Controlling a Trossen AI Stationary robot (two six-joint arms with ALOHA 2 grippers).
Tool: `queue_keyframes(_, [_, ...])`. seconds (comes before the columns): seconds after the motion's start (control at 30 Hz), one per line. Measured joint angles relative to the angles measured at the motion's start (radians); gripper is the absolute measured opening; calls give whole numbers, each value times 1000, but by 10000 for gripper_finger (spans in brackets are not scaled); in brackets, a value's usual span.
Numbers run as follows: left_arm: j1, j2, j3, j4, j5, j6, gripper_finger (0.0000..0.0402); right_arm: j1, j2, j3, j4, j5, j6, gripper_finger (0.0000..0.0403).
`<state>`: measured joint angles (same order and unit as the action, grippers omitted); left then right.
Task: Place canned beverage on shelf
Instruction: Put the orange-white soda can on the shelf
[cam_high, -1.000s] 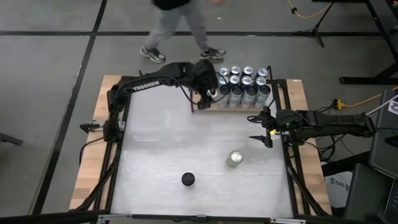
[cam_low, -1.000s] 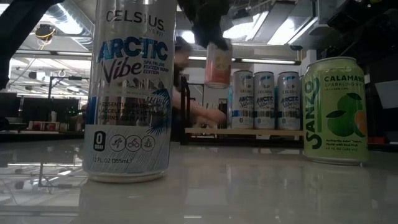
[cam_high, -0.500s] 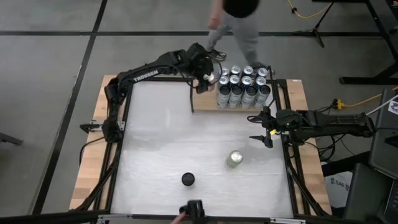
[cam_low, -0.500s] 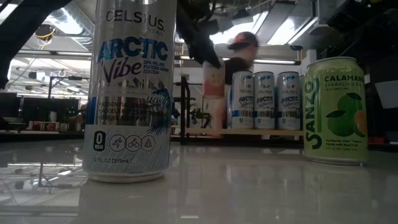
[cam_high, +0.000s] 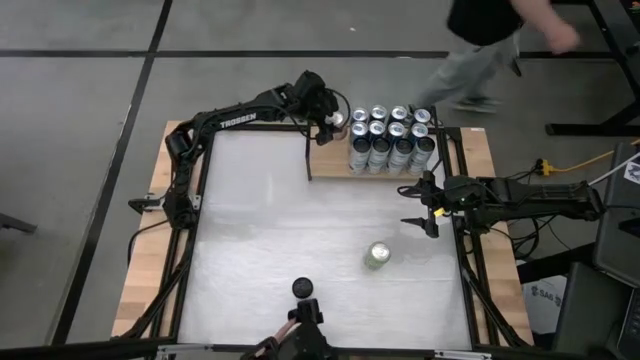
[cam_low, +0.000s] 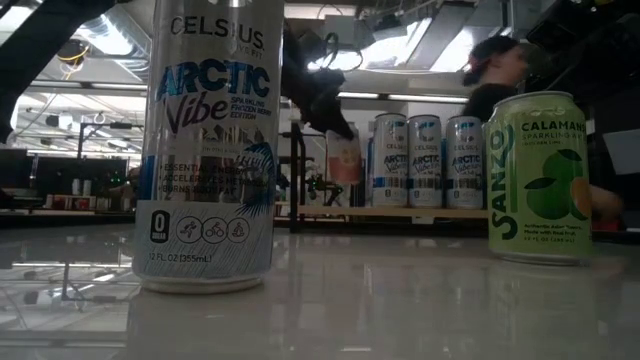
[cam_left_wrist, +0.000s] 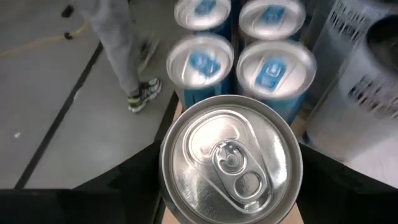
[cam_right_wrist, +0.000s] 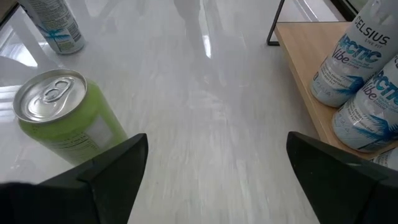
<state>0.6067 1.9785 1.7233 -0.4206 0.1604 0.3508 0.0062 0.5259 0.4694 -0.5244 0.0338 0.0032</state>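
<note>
My left gripper (cam_high: 331, 122) is shut on a silver-topped can with a pink-orange label (cam_low: 345, 158), at the far left end of the shelf (cam_high: 335, 172), a light wooden board with thin black uprights. The can stands upright beside several blue-and-white Celsius cans (cam_high: 393, 138) that stand on the board. I cannot tell whether its base touches the board. A green Sanzo can (cam_high: 377, 256) and a tall Celsius can (cam_high: 303, 288) stand on the white table. My right gripper (cam_high: 428, 209) is open and empty to the shelf's right front. My left gripper pinches the can's side wall (cam_left_wrist: 169, 186) between its two fingers, one on each side just under the rim. The fingers (cam_low: 322, 98) come slanting down from above on the table's left. The can (cam_left_wrist: 231, 158) stays upright, top up, over the board's left end.
A person (cam_high: 490, 30) walks on the floor beyond the table's far edge. A dark camera mount (cam_high: 306, 318) sits at the near edge. Black frame rails and pale wooden strips (cam_high: 160, 200) run along the table's sides. Bare white table lies between shelf and loose cans.
My left gripper has carried the pink-orange can toward the table's far edge and down, from above the shelf's left front to level with the standing cans. The can stays upright. The person behind the table has walked from left to right.
</note>
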Motion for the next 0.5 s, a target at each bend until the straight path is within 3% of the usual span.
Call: queue_keyframes(0.5, [4, 45, -39, 24, 6, 0, 280, 0, 0, 0, 0, 0, 0, 372])
